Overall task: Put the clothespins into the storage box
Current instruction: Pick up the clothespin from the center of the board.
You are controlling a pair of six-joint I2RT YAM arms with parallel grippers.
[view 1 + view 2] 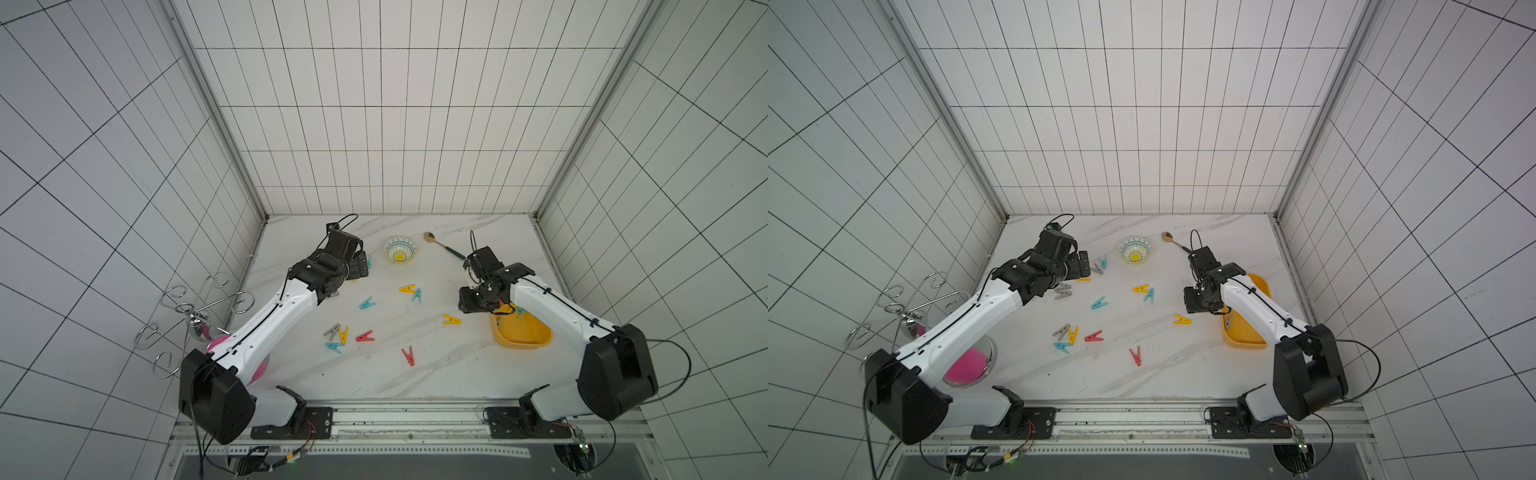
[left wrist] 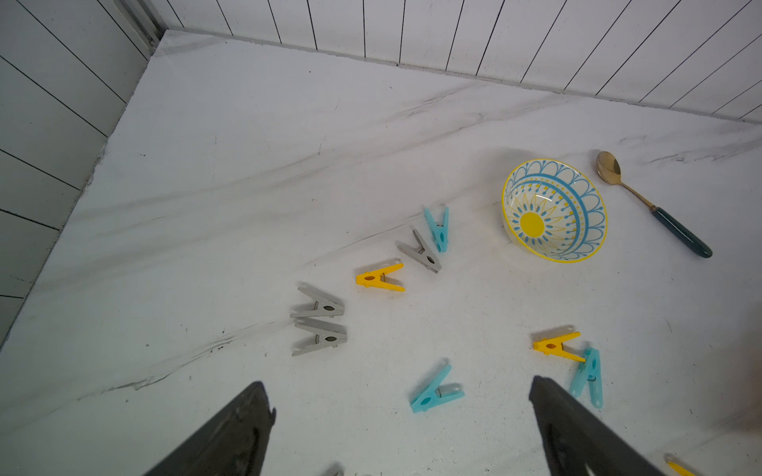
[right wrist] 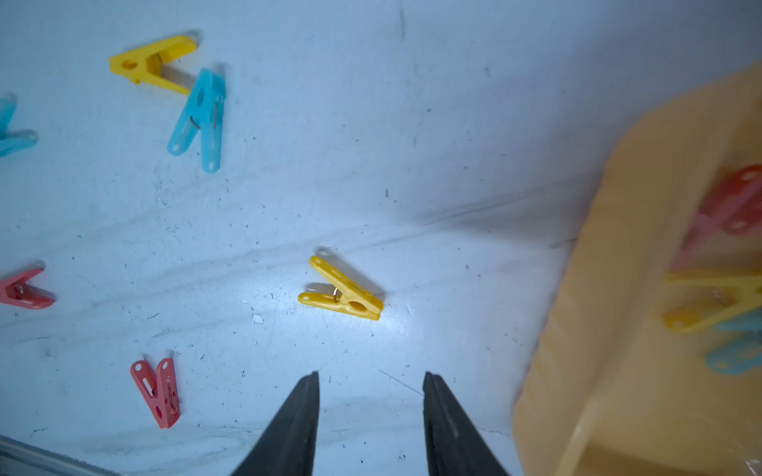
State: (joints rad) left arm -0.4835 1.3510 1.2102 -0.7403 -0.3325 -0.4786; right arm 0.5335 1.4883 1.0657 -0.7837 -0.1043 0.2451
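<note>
R gripper is hanging w/ fingers apart, nothing btwn them. A yellow clothespin is lying on the table just ahead of the tips. The storage box is sitting right beside them w/ a few blurred pins inside. L gripper is gaping wide, empty, w/ a teal clothespin lying beyond the gap.

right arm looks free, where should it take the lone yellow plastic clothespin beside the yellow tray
Grip the yellow A-shaped plastic clothespin at its narrow joined end, past the spring, where both halves meet. It lies flat on the white marble table, so probably come straight down, the right tool closing across that end; the splayed legs would likely give when squeezed.
</note>
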